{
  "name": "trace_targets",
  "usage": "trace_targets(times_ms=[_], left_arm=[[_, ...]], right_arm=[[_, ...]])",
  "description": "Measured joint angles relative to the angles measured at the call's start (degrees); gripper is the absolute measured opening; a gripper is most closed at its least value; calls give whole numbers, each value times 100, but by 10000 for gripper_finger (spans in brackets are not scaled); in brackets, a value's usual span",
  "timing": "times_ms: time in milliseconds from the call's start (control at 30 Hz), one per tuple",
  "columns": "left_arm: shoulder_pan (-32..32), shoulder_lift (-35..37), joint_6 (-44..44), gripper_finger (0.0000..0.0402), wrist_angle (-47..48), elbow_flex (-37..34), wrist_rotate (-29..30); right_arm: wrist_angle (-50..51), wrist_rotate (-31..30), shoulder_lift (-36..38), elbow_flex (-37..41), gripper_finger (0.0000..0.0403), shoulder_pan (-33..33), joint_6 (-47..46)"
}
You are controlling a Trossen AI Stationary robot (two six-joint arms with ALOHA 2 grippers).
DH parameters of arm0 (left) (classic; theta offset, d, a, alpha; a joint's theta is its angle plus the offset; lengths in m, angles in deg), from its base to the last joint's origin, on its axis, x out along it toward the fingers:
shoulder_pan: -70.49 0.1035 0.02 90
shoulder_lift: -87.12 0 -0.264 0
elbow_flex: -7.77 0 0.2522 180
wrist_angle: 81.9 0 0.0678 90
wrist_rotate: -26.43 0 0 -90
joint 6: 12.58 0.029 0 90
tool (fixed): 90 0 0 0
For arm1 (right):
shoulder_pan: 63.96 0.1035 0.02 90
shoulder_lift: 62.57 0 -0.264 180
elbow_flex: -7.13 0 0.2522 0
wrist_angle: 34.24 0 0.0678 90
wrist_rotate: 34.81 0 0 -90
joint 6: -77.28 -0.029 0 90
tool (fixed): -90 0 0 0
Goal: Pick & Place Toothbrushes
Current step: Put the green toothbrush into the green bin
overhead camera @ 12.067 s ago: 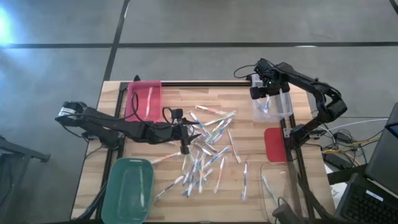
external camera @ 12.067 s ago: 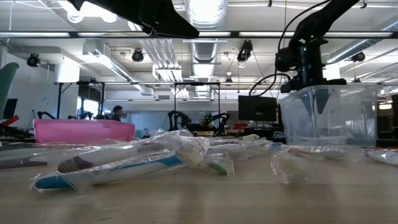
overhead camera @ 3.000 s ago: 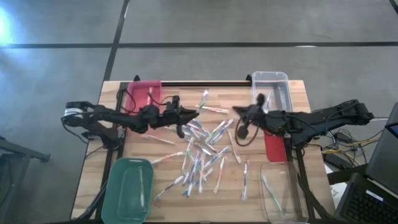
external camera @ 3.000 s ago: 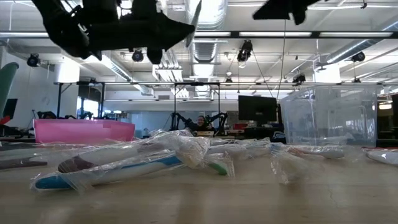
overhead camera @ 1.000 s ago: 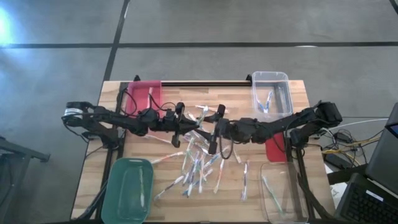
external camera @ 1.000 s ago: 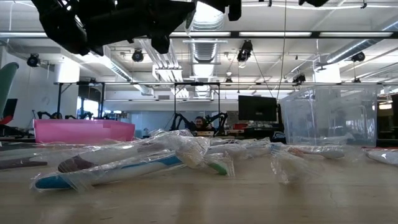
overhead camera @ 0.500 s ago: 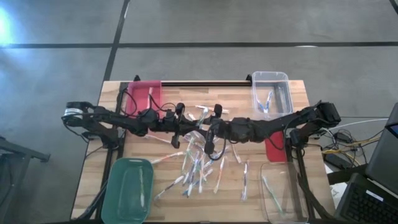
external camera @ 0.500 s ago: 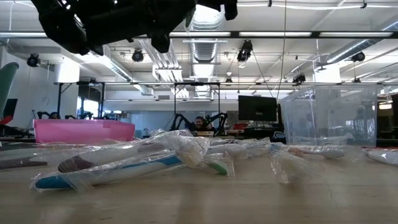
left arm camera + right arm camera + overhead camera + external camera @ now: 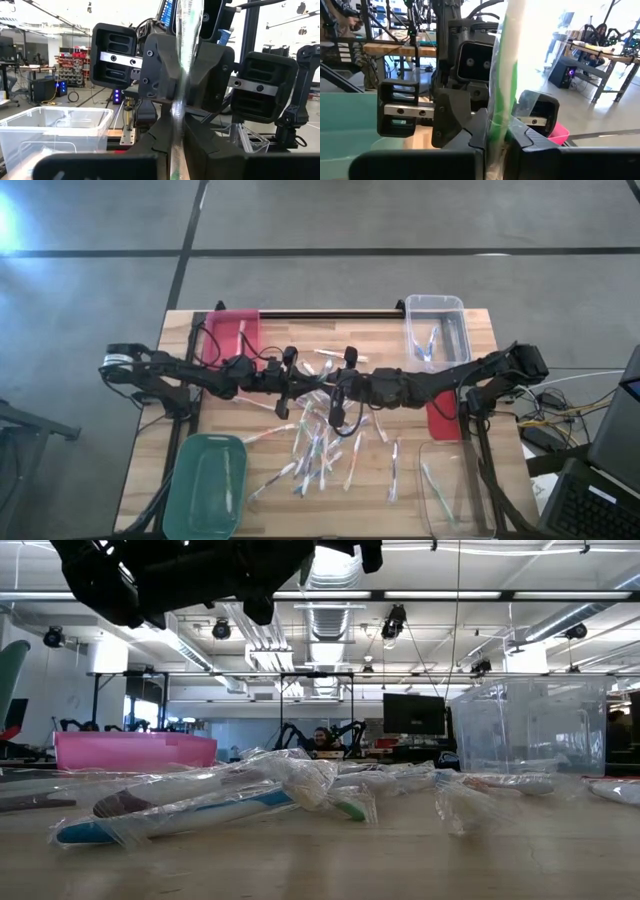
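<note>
From overhead, both arms stretch level across the wooden surface [image 9: 470, 330] and meet nose to nose above the scattered toothbrushes [image 9: 320, 445]. The left gripper [image 9: 303, 383] and the right gripper [image 9: 331, 391] nearly touch, but from up there I cannot make out what passes between them.

The wrist cameras settle it. In the left wrist view, the left arm's fingers [image 9: 155, 142] are pressed onto a wrapped toothbrush [image 9: 186, 40] that stands upright, its crinkled clear film catching the light, with the right gripper's blocky black housing right behind it. The right wrist view shows the same brush [image 9: 507, 75] from the other side, a pale stick with a green stripe in its glossy sleeve, and the right arm's fingers [image 9: 522, 137] pinch it too. So both grippers hold one brush, lifted above the pile.

At table height, wrapped brushes lie in a heap, a blue-handled one [image 9: 210, 808] nearest. The pink bin [image 9: 135, 751] is opaque and the clear bin [image 9: 530, 725] is see-through with rounded corners. The overhead view shows the green bin [image 9: 205, 485].
</note>
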Motion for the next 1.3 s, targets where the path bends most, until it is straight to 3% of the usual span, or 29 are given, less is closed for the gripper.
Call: trace_targets(times_ms=[267,667,1300], left_arm=[[0,0,-4,87,194,2,4],[4,7,749,228,434,0,293],[2,7,732,236,735,0,289]], right_arm=[[106,-85,115,2,20,4,75],[1234,-105,710,2,18,4,-177],[3551,-699,2315,4,20,4,-1537]])
